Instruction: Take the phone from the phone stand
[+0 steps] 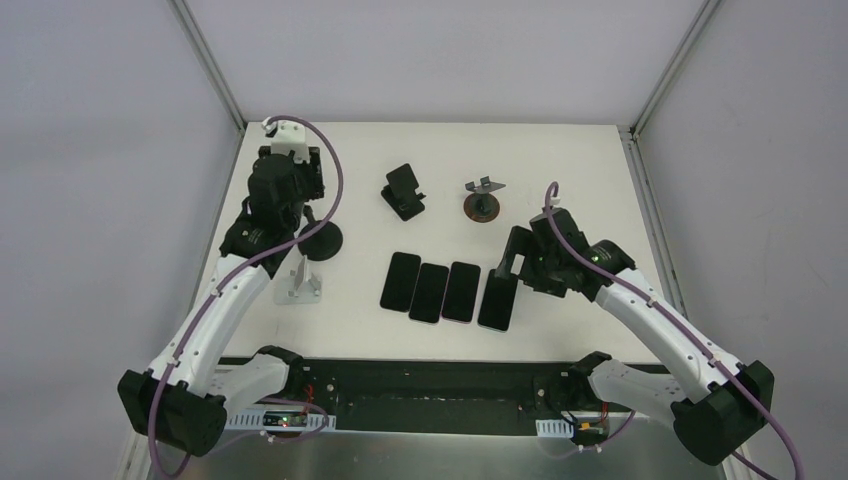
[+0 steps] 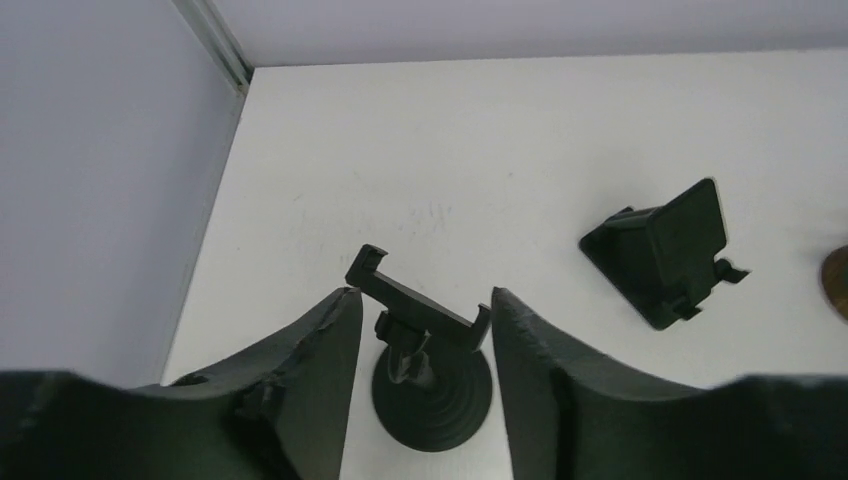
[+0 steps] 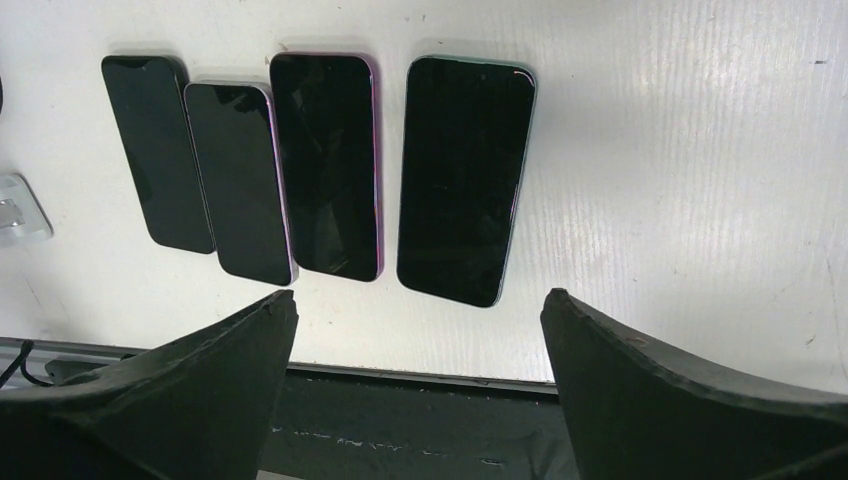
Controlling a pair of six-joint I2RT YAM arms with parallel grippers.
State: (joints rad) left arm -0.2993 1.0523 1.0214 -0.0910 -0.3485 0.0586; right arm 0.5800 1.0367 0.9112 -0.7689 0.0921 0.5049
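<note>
Four dark phones lie flat in a row on the white table: the rightmost (image 1: pixel 497 299) (image 3: pixel 463 178), then two more (image 1: pixel 461 291) (image 1: pixel 428 292), and the leftmost (image 1: pixel 400 282). No stand in view holds a phone. My right gripper (image 1: pixel 512 268) (image 3: pixel 418 295) is open wide and empty, above the rightmost phone. My left gripper (image 1: pixel 300 167) (image 2: pixel 420 295) is open and empty. Its fingers flank the empty black clamp stand (image 1: pixel 322 243) (image 2: pixel 428 370) on its round base.
A black folding stand (image 1: pixel 403 192) (image 2: pixel 665 250) and a small stand on a brown round base (image 1: pixel 483 200) are at the back. A white metal stand (image 1: pixel 298 285) (image 3: pixel 15 210) is left of the phones. Frame posts and walls bound the table.
</note>
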